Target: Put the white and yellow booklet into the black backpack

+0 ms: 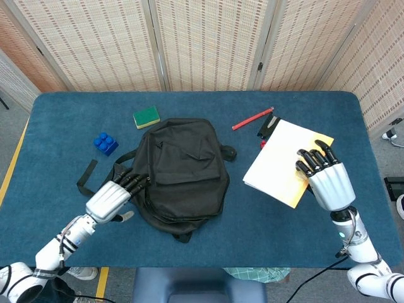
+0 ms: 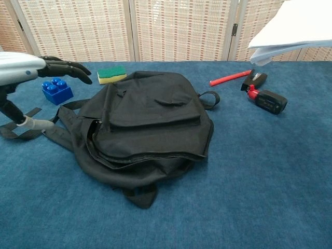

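The black backpack (image 1: pixel 180 173) (image 2: pixel 148 124) lies flat mid-table, straps trailing left. My right hand (image 1: pixel 325 178) holds the white and yellow booklet (image 1: pixel 285 161) in the air, to the right of the backpack; in the chest view only the booklet's (image 2: pixel 295 28) white upper face shows at the top right, and the hand is out of frame. My left hand (image 1: pixel 113 196) (image 2: pixel 36 66) hovers at the backpack's left edge, fingers stretched toward it, holding nothing.
A green and yellow sponge (image 1: pixel 146 117) and a blue toy brick (image 1: pixel 105 143) lie left of the backpack. A red pen (image 1: pixel 251 118), a black stapler (image 2: pixel 255 79) and a black and red object (image 2: pixel 265 99) lie at the right.
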